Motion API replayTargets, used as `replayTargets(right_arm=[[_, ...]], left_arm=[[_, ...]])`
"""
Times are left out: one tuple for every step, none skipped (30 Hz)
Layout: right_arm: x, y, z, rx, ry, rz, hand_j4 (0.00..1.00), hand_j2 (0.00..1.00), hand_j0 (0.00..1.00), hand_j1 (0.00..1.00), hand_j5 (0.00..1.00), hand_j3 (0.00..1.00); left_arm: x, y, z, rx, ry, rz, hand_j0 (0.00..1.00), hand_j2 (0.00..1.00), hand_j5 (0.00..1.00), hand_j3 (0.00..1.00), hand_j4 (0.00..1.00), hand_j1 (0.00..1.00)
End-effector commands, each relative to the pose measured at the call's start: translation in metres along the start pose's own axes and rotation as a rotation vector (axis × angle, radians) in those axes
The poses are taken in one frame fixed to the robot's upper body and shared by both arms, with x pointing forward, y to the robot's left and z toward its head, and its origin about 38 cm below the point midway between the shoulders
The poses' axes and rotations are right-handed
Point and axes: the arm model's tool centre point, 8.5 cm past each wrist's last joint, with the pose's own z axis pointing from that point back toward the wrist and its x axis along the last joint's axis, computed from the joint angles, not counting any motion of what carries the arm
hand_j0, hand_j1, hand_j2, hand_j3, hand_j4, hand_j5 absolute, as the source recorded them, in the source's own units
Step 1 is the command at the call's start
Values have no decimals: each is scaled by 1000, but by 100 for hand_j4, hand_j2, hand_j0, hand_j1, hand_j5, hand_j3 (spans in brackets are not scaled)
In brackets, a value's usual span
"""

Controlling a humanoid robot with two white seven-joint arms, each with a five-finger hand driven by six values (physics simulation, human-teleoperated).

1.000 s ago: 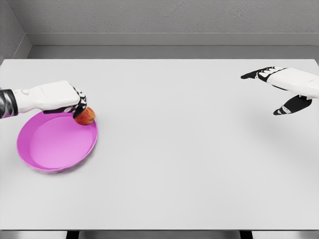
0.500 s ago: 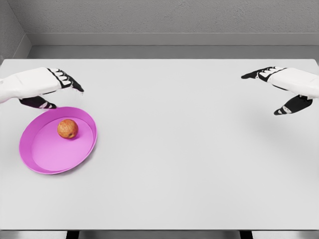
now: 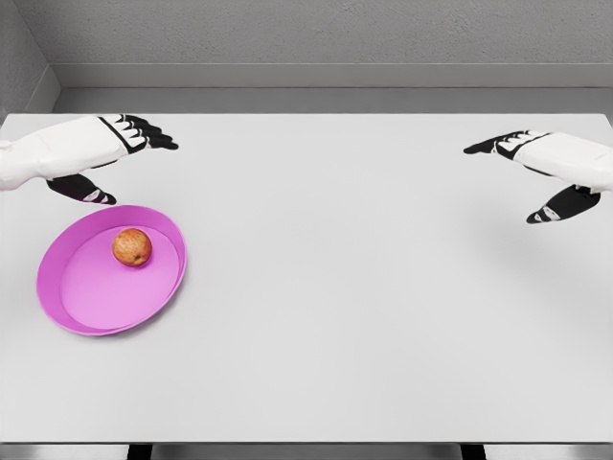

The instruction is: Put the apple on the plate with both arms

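**Apple in the plate, both my hands off it**

The apple (image 3: 131,247) sits inside the magenta plate (image 3: 77,314), toward its far side and a little right of the plate's middle, clear of the rim. The plate lies at the left of the white desk (image 3: 364,316).

My left hand (image 3: 101,158) hovers just beyond the plate's far edge, fingers stretched out and thumb dropped below them; it grips nothing. My right hand (image 3: 551,172) hangs well apart, above the right side of the desk, spread the same way and empty.

By my reading the placing is done, so the risks now are all about undoing it. The apple is round and loose on a smooth, shallow dish; I judge it could roll if the plate is nudged. My left thumb is the nearest thing to the rim, and a low or careless sweep of that arm across the plate could clip the edge, shift the plate, or tip the apple out. The right hand is too far away to threaten anything.
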Motion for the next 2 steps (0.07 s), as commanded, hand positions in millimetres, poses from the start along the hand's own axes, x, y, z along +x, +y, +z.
replayTargets(right_arm=[[0,-1,1,-2,0,-1,100,100,100,100,100,100],[0,0,1,0,1,-3,100,100,100,100,100,100]], left_arm=[[0,1,-1,10,-1,7,100,100,100,100,100,100],[0,0,-1,7,0,6,100,100,100,100,100,100]])
